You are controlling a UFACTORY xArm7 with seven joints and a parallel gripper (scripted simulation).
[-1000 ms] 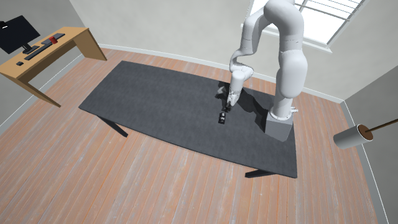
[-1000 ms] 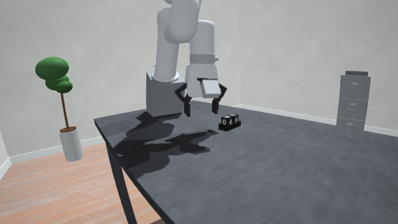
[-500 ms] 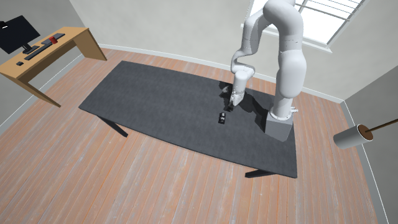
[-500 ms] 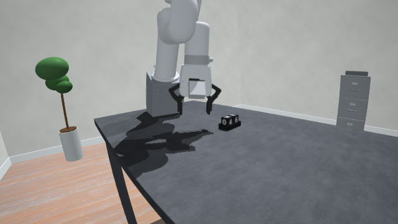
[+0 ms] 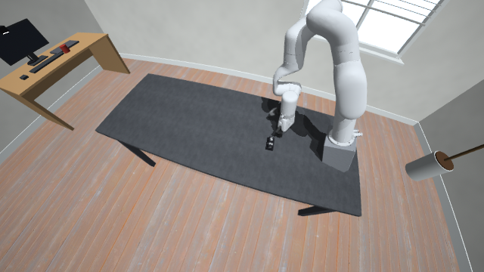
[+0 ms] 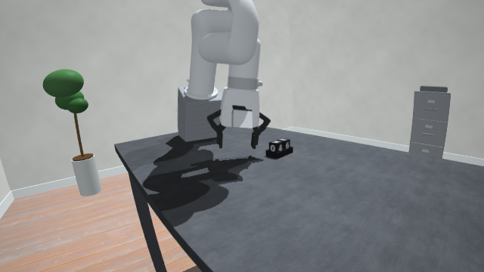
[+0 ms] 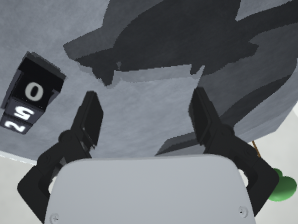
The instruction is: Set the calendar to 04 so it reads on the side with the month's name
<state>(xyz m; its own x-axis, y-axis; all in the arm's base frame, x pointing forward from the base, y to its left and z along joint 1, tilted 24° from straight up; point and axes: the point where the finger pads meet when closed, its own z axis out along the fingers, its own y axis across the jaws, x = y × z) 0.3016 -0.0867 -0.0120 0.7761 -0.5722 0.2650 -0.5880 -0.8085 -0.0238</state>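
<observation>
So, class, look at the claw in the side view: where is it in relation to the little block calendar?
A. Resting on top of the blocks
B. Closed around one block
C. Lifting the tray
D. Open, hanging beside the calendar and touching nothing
D: the claw hangs with its fingers spread wide, and the calendar sits apart on the table.

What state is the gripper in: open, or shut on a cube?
Open, holding nothing. The gripper has its fingers spread wide above the table, beside the calendar.
</observation>
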